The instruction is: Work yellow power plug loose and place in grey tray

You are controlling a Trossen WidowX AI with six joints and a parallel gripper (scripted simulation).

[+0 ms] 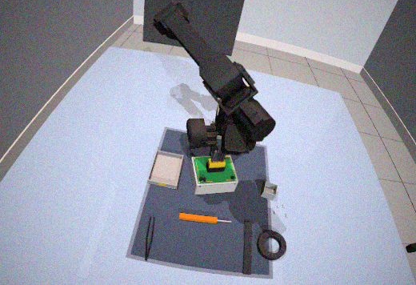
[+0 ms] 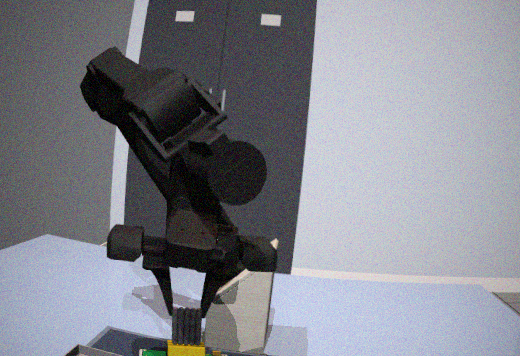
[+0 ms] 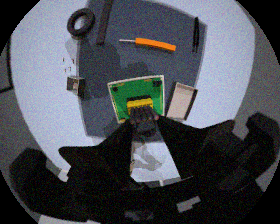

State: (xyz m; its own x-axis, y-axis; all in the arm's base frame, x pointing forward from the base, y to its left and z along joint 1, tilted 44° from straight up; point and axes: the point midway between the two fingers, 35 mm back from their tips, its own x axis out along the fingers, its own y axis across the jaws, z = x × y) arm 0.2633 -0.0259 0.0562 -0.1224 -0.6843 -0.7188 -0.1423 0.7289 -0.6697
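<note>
Toward the near edge of the desk [image 1: 80, 173] [image 2: 45, 276] [image 3: 231, 60], in the top view's directions, the tweezers [image 1: 147, 237] [image 3: 196, 35] are lying on the left; the bar [image 1: 247, 249] [image 3: 105, 22] and ring [image 1: 260, 245] [image 3: 71, 25] are lying toward the near right corner. Farther in, the screwdriver [image 1: 198, 218] [image 3: 155, 44] is pointing its shaft at the right edge. The small box [image 1: 270, 192] [image 3: 75, 85] is sitting nearer that edge. Beyond, the board [image 1: 202, 167] [image 2: 150, 352] [image 3: 122, 97] is resting midway between the side edges, and the tray [image 1: 166, 170] [image 2: 82, 350] [image 3: 182, 101] is lying on its left-edge side, apart from it. The yellow plug [image 1: 216, 163] [image 2: 186, 350] [image 3: 140, 105] is standing at the black socket [image 1: 216, 169] on the board, outside the tray. The fingers [image 1: 218, 153] [image 2: 187, 312] are clamping the plug's dark ribbed upper part. The arm [image 1: 224, 77] [image 2: 195, 181] is rising behind, toward the far edge.
</note>
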